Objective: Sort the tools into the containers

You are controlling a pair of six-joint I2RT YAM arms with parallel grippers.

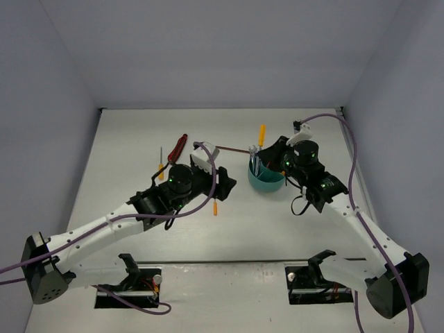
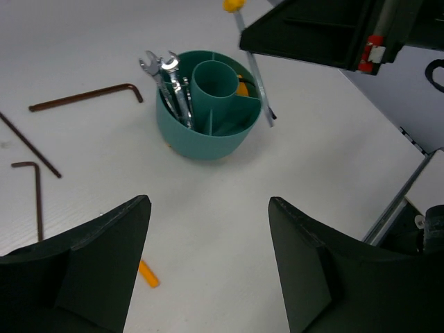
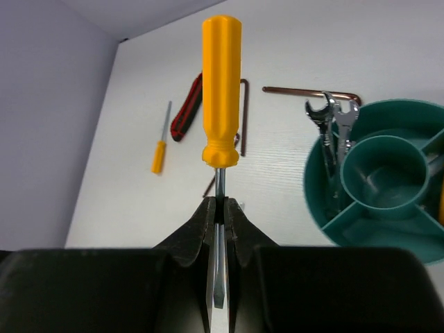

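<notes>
1. Done so far: two silver wrenches (image 2: 170, 83) stand in one outer compartment of the teal tub (image 2: 201, 142). A yellow thing (image 2: 241, 88) shows in another compartment. It may be the tape measure, but too little of it shows to be sure.
2. In hand: the right claw (image 3: 220, 211) is pinched narrow on the metal shaft of a big orange-handled screwdriver (image 3: 221, 90). It is held close by the tub's rim and not yet set in any compartment.
3. Left to sort, all lying on the worktop (image 2: 229, 208) to the left of the tub: several hex keys (image 2: 87, 97), the red-and-black tool (image 3: 186, 111) and a small orange screwdriver (image 3: 160, 149).
4. An orange piece (image 2: 148, 272) lies on the near-left side of the tub, by the left claw (image 2: 208, 263), which is spread wide and holds nothing.
5. Room: bare worktop lies between the left claw and the tub. The worktop's right edge runs near the tub, so that side looks tight with the right arm there.
</notes>
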